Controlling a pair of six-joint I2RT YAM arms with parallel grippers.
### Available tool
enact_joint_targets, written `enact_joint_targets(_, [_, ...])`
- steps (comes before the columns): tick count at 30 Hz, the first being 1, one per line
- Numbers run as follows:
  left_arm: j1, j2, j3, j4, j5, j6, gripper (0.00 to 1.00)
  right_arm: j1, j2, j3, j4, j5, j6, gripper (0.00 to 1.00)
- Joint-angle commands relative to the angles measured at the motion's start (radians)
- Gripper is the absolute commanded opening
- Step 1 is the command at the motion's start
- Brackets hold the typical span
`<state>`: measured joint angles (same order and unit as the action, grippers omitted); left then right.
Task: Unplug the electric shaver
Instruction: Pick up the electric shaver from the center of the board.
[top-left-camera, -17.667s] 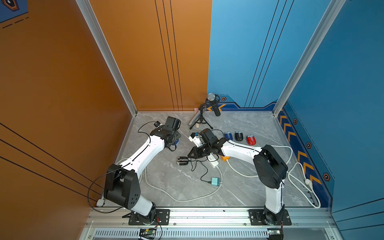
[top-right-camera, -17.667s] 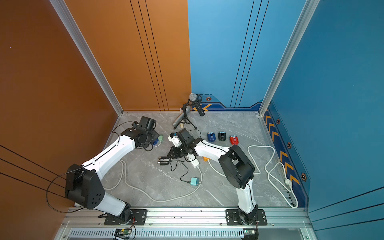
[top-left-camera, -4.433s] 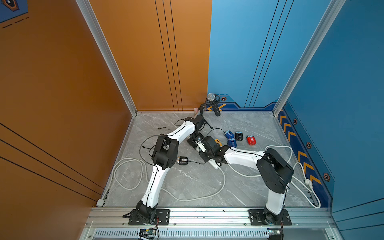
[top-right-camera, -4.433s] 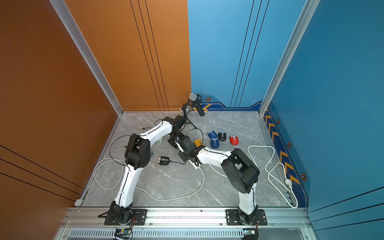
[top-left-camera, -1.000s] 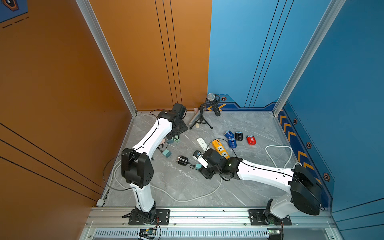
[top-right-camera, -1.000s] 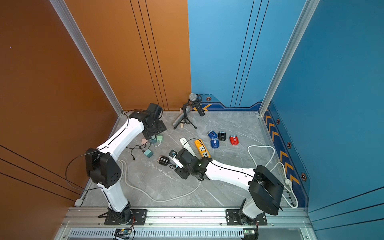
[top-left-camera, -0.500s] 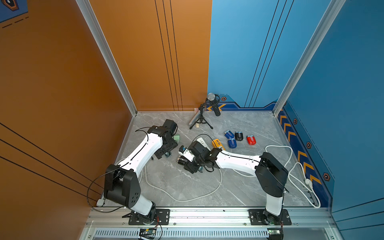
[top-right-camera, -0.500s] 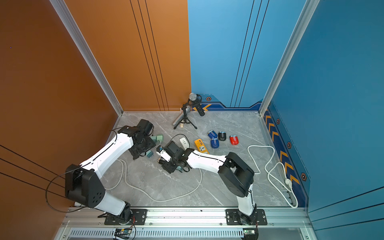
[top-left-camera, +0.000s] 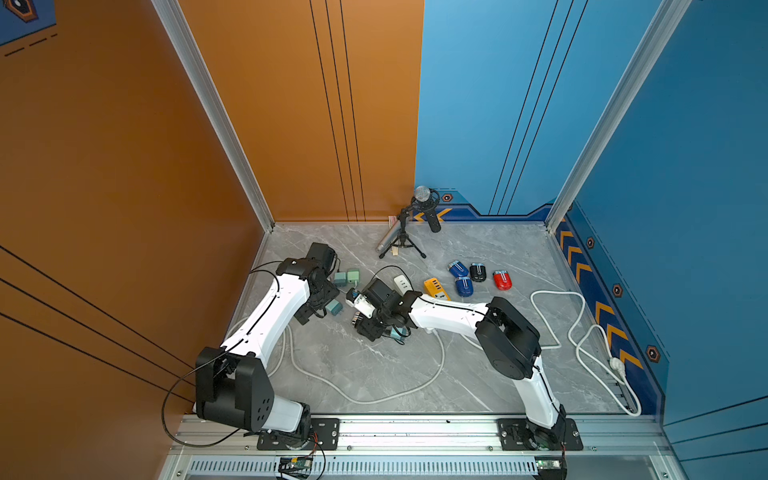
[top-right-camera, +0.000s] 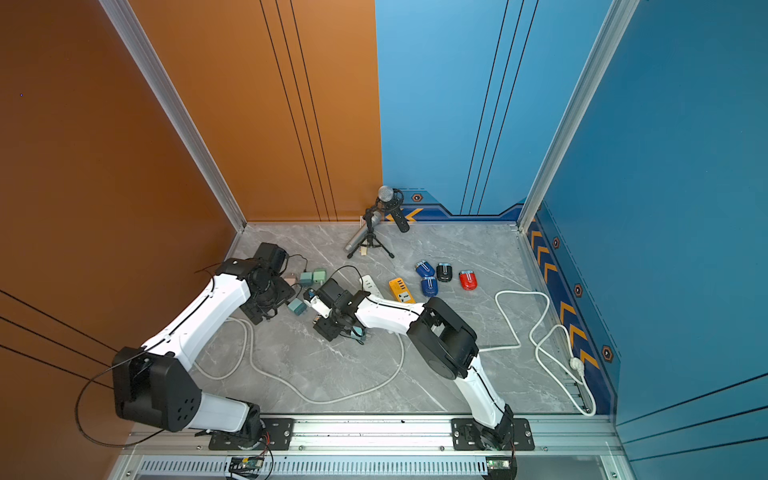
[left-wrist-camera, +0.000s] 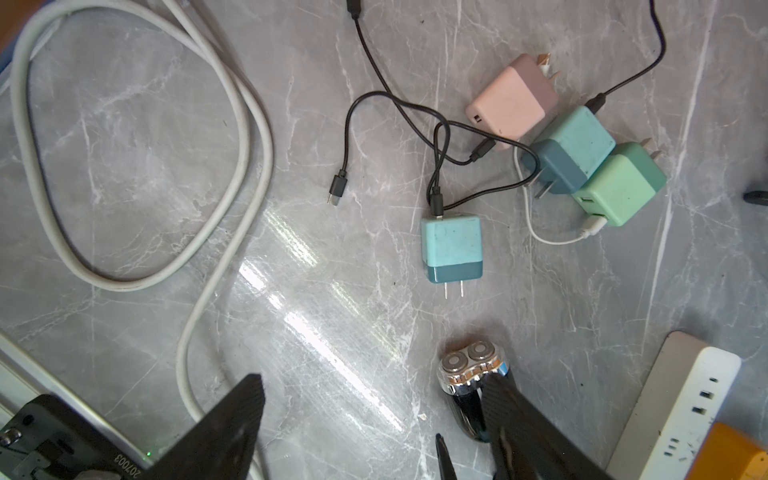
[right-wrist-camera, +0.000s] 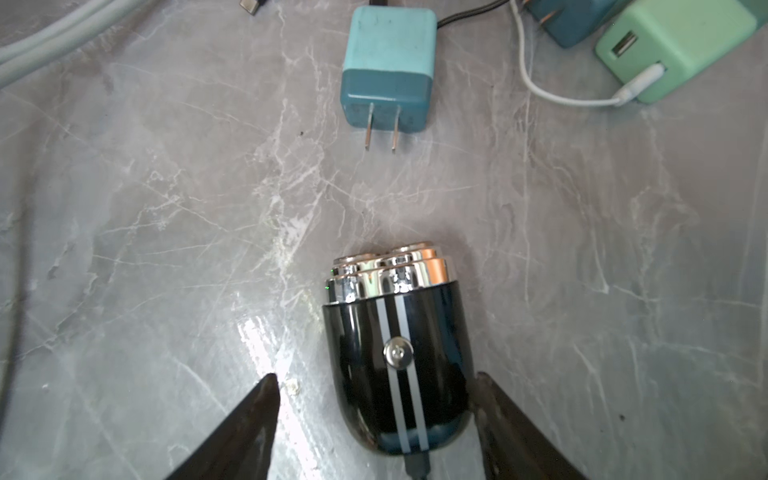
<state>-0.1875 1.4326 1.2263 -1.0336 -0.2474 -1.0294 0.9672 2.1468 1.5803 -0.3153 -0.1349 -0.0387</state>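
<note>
- Now the right gripper (right-wrist-camera: 374, 376) stands spread, having just widened around the electric shaver (right-wrist-camera: 399, 353), which lies on the marble surface (right-wrist-camera: 166, 208) between its jaws.
- The teal charger (right-wrist-camera: 388, 62) lies just ahead, prongs bare, in no socket.
- The left gripper (left-wrist-camera: 372, 380) hangs wide and empty.
- A black cable (right-wrist-camera: 415, 467) seemingly remains in the shaver's base.

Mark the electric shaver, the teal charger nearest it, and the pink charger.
electric shaver (right-wrist-camera: 397, 353): right wrist view, on its power button, mid-body.
teal charger (right-wrist-camera: 388, 50): right wrist view, on its lighter section.
pink charger (left-wrist-camera: 510, 99): left wrist view, centre of its top face.
</note>
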Motion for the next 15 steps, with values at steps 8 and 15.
enact_joint_targets(8, [0.031, -0.052, -0.024, -0.022, -0.027, 0.045, 0.85, -0.007, 0.095, 0.079, -0.069, -0.008, -0.022, 0.75])
enact_joint_targets(15, [0.04, -0.057, -0.026, -0.022, -0.021, 0.055, 0.85, -0.024, 0.121, 0.106, -0.071, -0.08, -0.03, 0.77])
